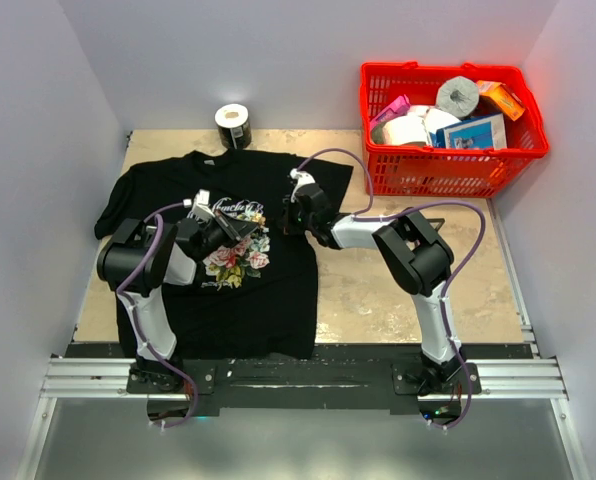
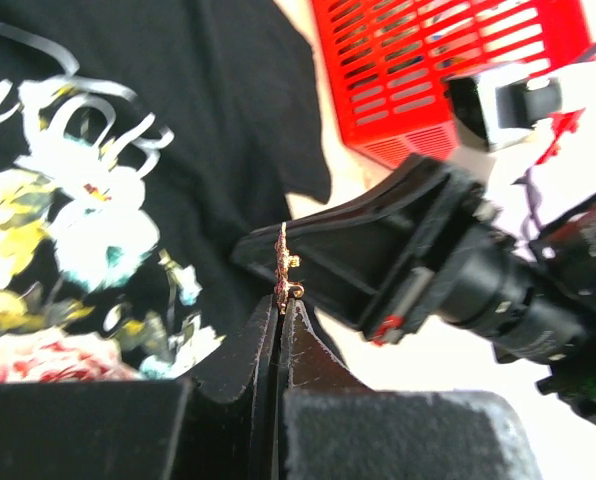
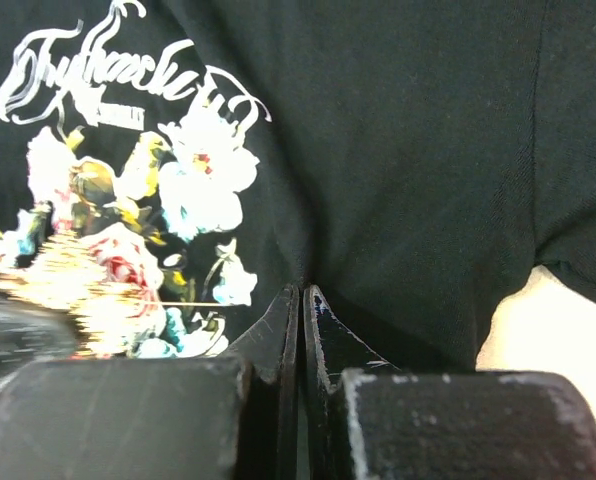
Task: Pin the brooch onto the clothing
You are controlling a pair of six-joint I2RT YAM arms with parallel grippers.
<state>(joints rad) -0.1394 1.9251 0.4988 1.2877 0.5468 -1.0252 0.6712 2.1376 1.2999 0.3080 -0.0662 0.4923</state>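
Left wrist view: left fingers (image 2: pixel 240 368) pinch the brooch (image 2: pixel 283 266), right fingers (image 3: pixel 270 330) nip the clothing (image 3: pixel 398 150); next, I judge, drive the pin through the cloth.

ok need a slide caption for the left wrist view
Left pincer shut on the brooch, held edge-on over the black T-shirt, with the right arm close beyond and the red basket behind.

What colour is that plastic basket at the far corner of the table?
The basket is bright red, seen best in the top external view.
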